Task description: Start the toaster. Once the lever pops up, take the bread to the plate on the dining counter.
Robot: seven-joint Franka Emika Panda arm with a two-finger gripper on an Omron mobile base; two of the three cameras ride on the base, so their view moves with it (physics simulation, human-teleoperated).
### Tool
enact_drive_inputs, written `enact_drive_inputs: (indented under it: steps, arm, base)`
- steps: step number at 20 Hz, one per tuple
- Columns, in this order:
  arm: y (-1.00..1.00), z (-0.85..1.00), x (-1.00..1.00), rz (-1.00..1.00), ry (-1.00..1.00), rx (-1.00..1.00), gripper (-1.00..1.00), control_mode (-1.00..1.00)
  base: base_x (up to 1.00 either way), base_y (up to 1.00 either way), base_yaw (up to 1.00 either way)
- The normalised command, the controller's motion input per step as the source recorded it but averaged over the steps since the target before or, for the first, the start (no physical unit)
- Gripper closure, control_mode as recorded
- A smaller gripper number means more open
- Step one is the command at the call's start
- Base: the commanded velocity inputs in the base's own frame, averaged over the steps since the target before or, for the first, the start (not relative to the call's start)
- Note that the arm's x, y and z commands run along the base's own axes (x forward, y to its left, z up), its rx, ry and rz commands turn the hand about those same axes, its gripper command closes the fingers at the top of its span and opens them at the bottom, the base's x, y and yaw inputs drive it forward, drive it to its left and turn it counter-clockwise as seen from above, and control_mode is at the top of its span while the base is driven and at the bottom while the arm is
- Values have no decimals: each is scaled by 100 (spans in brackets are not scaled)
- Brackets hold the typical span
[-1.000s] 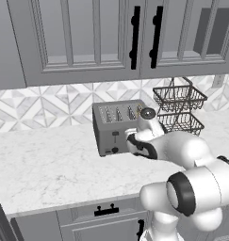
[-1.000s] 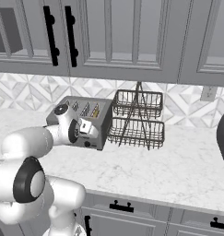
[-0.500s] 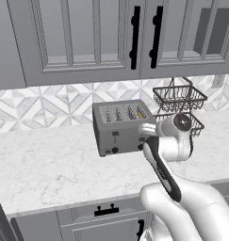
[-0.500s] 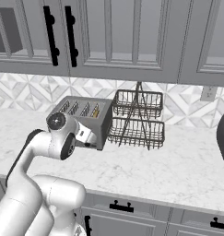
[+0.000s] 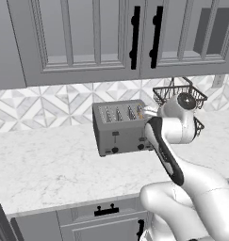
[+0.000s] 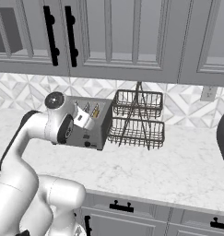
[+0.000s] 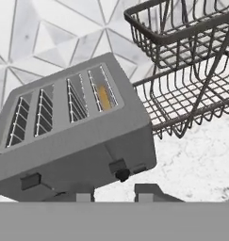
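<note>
Gripper [image 7: 115, 194] has backed up off the toaster [image 5: 121, 129] front and its fingers look slightly parted, holding nothing. Bread [image 7: 104, 97] sits in slot 4, nearest the rack [image 6: 137, 120]. Guessing it goes for the bread next.

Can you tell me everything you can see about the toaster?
The toaster is a boxy, dull grey metal box with four slots on top. A tan slice of bread sits low in the slot nearest the wire basket. Its front has dark levers and black knobs. It stands upright on the white marble counter, against the patterned wall, beside the basket.
</note>
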Motion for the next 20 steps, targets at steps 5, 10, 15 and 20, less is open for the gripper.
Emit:
enact_drive_inputs:
  steps: [5, 10, 15, 20]
  arm:
    - [-4, 40, 8, 1, 7, 0, -100, -100]
    - [0, -18, 0, 10, -8, -6, -100, -100]
    - [0, -34, 0, 12, -13, -14, -100, -100]
    - [0, 22, 0, 1, -3, -12, -100, -100]
  base:
    - [0, 0, 0]
    - [0, 0, 0]
    - [0, 0, 0]
    - [0, 0, 0]
